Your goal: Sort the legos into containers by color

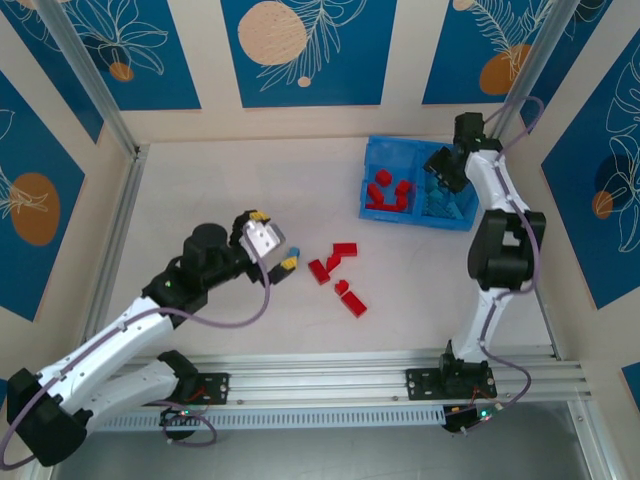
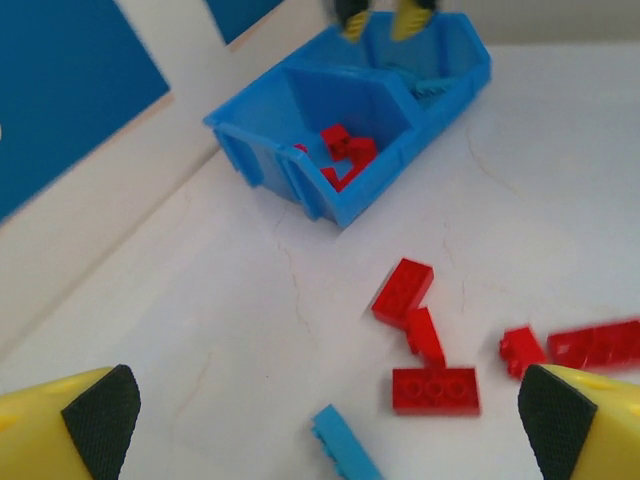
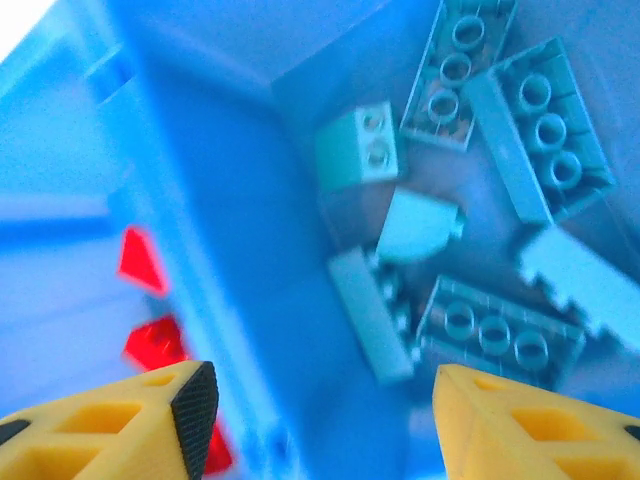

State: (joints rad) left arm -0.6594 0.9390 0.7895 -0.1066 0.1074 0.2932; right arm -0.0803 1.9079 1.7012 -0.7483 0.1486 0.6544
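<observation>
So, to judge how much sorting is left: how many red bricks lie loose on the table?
5. Three red bricks cluster near the light blue brick; two more lie together just beside them. None looks hidden in the top view.

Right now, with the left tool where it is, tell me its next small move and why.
Probably move the left tool over to the red bricks and tip it down to grasp one. Its jaws stand wide open, and in the left wrist view the red bricks lie on the table between the fingers, but a long descent is still needed.
</observation>
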